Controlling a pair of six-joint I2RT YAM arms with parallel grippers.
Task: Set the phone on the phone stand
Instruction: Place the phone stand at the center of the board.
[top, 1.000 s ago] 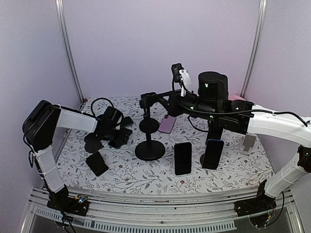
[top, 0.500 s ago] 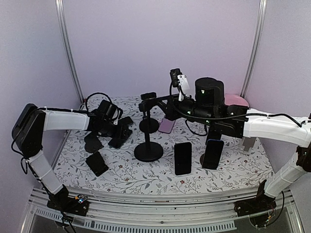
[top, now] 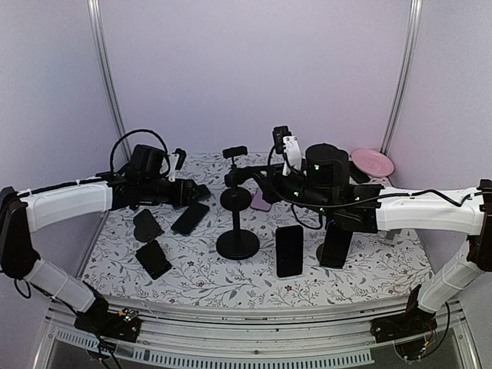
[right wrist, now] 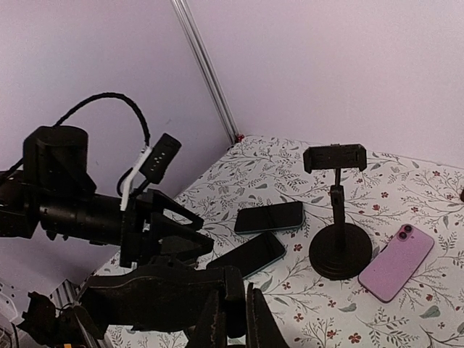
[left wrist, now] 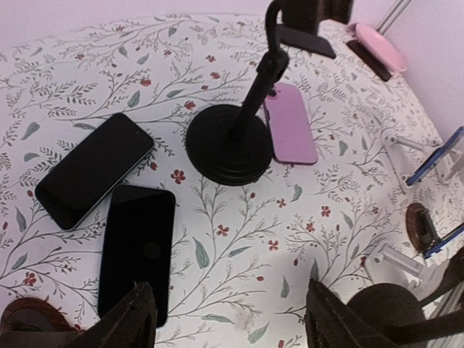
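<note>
one phone [left wrist: 288, 132] lies just right of the phone stand [left wrist: 228, 152], another phone [left wrist: 94, 169] and a third phone [left wrist: 138, 250] to its left.

The walls [top: 246, 69] are plain pale lilac, with soft and even light. Two thin metal poles [top: 108, 84] rise at the upper left and upper right. The table [top: 231, 280] has a white cloth with small leaves and red flowers. A grey metal rail [top: 254, 338] runs along the bottom edge.
</note>
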